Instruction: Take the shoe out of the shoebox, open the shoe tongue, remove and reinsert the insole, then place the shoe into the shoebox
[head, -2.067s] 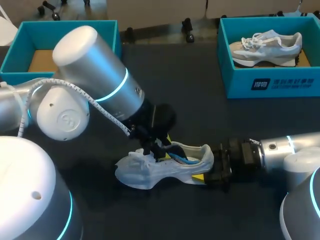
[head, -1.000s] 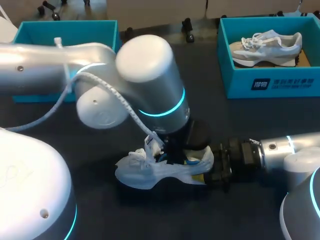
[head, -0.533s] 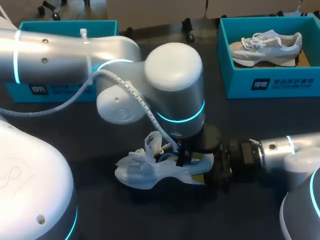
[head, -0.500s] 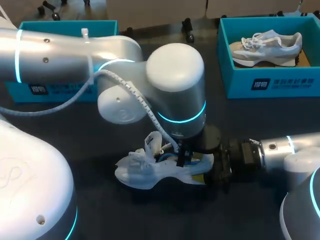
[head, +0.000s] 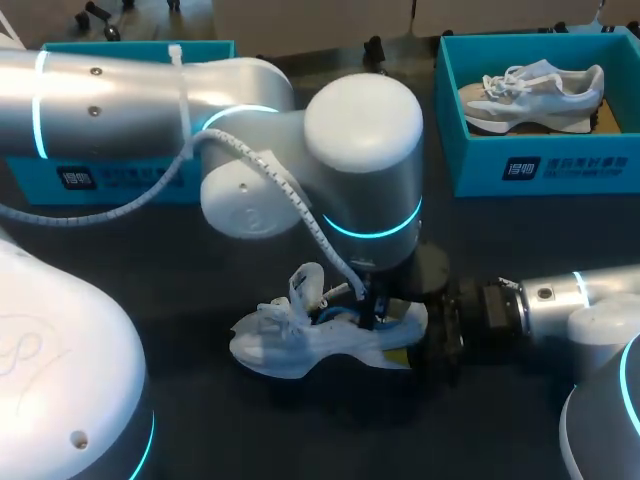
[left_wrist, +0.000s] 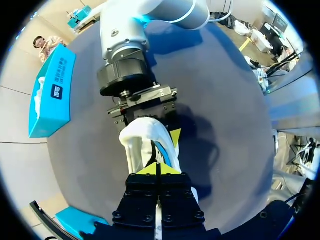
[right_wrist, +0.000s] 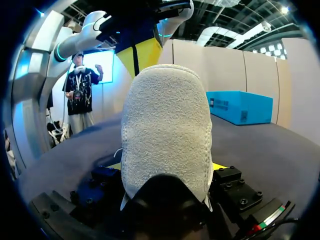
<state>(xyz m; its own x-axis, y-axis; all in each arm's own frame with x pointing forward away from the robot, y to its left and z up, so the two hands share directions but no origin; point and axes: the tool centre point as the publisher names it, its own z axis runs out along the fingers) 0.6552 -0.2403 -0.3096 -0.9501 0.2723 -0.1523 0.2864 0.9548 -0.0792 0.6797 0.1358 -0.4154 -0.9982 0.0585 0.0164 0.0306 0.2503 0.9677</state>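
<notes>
**Item under task.** One white low-top fabric sneaker (head: 300, 340) stands on its sole on the dark grey surface (head: 560, 240), near the middle and outside both boxes. Its toe points left and its heel right. White laces (head: 283, 312) are bunched over the forefoot. A white flap (head: 305, 283) stands upright just behind them; whether it is the tongue cannot be told. A blue lining (head: 338, 316) shows inside the opening.

**Right arm.** It enters from the right and lies low along the surface. The right gripper (right_wrist: 167, 167) is at the sneaker's heel. Its fingers (right_wrist: 220, 166) are spread to the heel's width, one on each side, and both press against it, so they hold the sneaker by the heel.

**Left arm.** It enters from the left and crosses above the sneaker. The left gripper (left_wrist: 157, 169) points straight down at the sneaker's opening, close to the heel. Its yellow fingers are pressed together with only a thin line between them. Whether anything is pinched there cannot be told.

**Other items.** A teal cardboard shoebox (head: 540, 165) sits at the far right, well apart from the sneaker. It holds a grey-and-white laced sneaker (head: 530, 95) lying inside. A second teal cardboard box (head: 140, 185) sits at the far left, partly hidden behind the left arm.
</notes>
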